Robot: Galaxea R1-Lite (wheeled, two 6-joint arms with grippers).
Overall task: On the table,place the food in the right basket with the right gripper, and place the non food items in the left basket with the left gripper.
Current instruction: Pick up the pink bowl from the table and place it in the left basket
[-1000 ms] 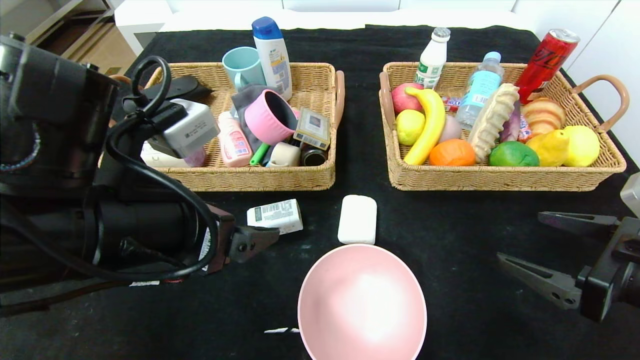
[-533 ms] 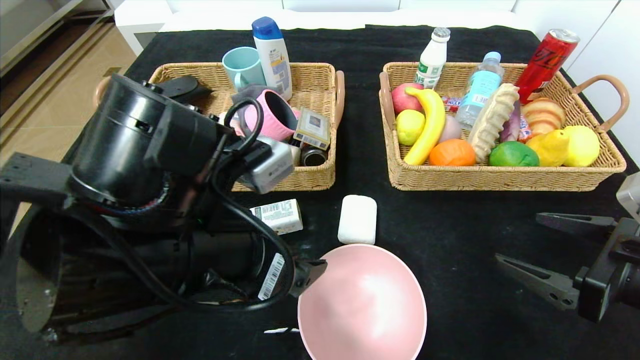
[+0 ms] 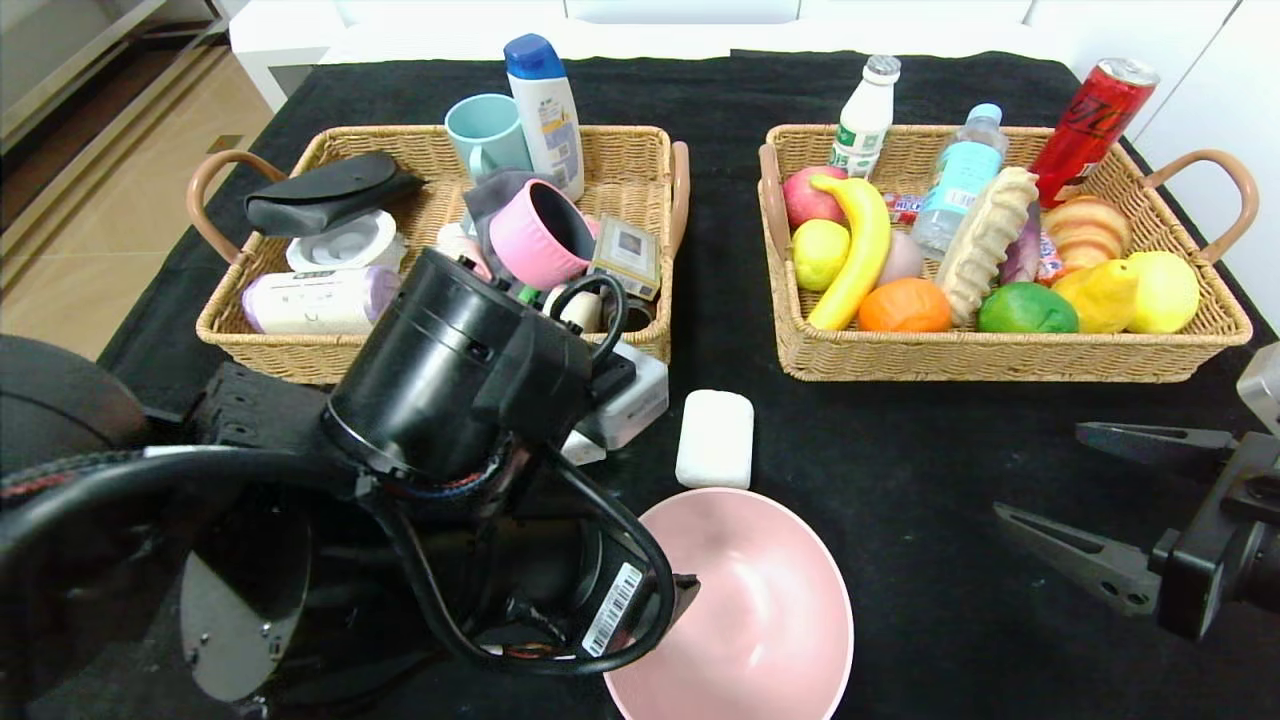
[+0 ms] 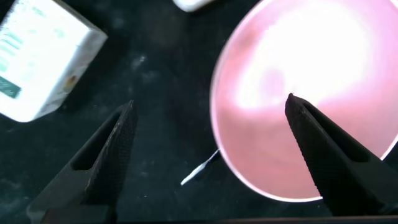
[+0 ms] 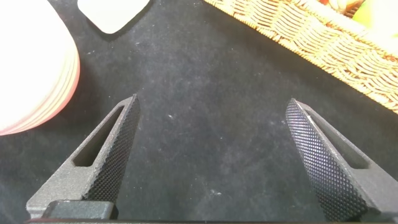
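Left arm: bulky glossy-black cylindrical joint, thick black cables looping around it, white barcode sticker, grey-white camera block on the wrist. Left gripper (image 4: pixel 205 134): two matte-black tapered fingers with slotted sides. Right gripper (image 5: pixel 211 134): same wedge fingers, cross-hatched inner pads (image 5: pixel 314 155), grey-black in the head view, on a black wrist block.

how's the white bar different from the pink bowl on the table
The white bar is small, flat and rounded-rectangular; the pink bowl is far bigger, round and hollow. The bar lies clear of both arms; the bowl's rim sits between the left gripper's open jaws. Both rest on the black table, outside the baskets.
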